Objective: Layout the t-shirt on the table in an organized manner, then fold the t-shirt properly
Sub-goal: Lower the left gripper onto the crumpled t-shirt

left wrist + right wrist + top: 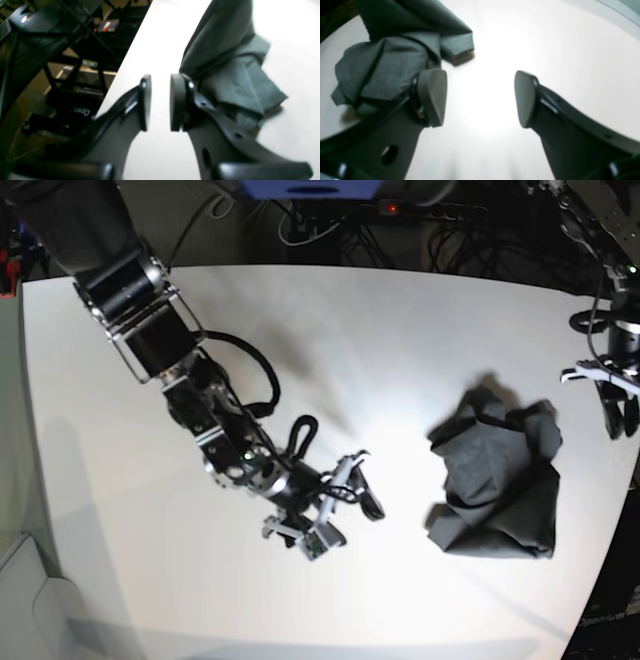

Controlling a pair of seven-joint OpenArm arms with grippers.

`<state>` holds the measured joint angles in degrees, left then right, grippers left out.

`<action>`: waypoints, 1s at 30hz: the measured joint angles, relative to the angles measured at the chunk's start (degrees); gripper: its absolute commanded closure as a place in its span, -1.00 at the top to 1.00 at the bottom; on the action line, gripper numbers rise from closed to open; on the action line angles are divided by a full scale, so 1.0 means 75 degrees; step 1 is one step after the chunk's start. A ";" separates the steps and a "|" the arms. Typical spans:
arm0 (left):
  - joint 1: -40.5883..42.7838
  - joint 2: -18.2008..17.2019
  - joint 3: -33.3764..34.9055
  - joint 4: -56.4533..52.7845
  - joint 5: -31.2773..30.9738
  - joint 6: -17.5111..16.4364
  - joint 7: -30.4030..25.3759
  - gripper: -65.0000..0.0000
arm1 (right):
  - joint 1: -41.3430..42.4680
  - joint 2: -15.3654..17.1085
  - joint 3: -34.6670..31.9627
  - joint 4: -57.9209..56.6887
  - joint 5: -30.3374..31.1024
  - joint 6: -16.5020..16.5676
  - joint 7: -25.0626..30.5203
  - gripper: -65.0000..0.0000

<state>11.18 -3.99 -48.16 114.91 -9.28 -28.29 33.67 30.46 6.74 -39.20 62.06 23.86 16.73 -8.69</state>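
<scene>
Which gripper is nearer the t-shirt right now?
Right. The left gripper hangs high off the crumpled t-shirt at its table-edge side, jaws parted and empty. The right gripper sits lower and nearer across bare table, open wide.

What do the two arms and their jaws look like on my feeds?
Both arms are black. The right arm carries silver bracket frames and looped black cables. Each gripper, left gripper and right gripper, has curved dark fingers ending in flat grey oval pads.

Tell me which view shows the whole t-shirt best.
The base view: the t-shirt lies whole, crumpled, on the table. Both wrist views catch only blurred bunched folds beside a finger, cut off at the frame's top.
</scene>
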 measured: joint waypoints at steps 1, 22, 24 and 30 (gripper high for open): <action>-0.0082 0.0000 -0.0003 0.0000 0.0000 -0.0003 0.0003 -0.59 | -0.0067 0.0099 0.0006 0.0242 0.0000 -0.0003 -0.0009 0.29; -0.0606 -0.0017 0.0050 0.0000 0.0047 -0.0003 -0.0006 0.36 | -0.1507 0.1148 0.0414 0.2608 0.0026 -0.0697 -0.0388 0.30; -0.0775 -0.0012 0.0038 0.0000 0.0058 0.0000 0.0006 0.35 | -0.1565 0.1148 0.0571 0.2643 0.0029 -0.0699 -0.0356 0.30; -0.1731 -0.0122 0.0154 -0.0032 0.0087 -0.0003 0.0035 0.35 | -0.1763 0.1148 0.0571 0.2754 0.0035 -0.0697 -0.0332 0.30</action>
<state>-1.80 -4.91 -47.00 114.67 -8.62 -28.32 33.93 17.23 15.35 -34.92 82.72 24.12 11.51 -11.18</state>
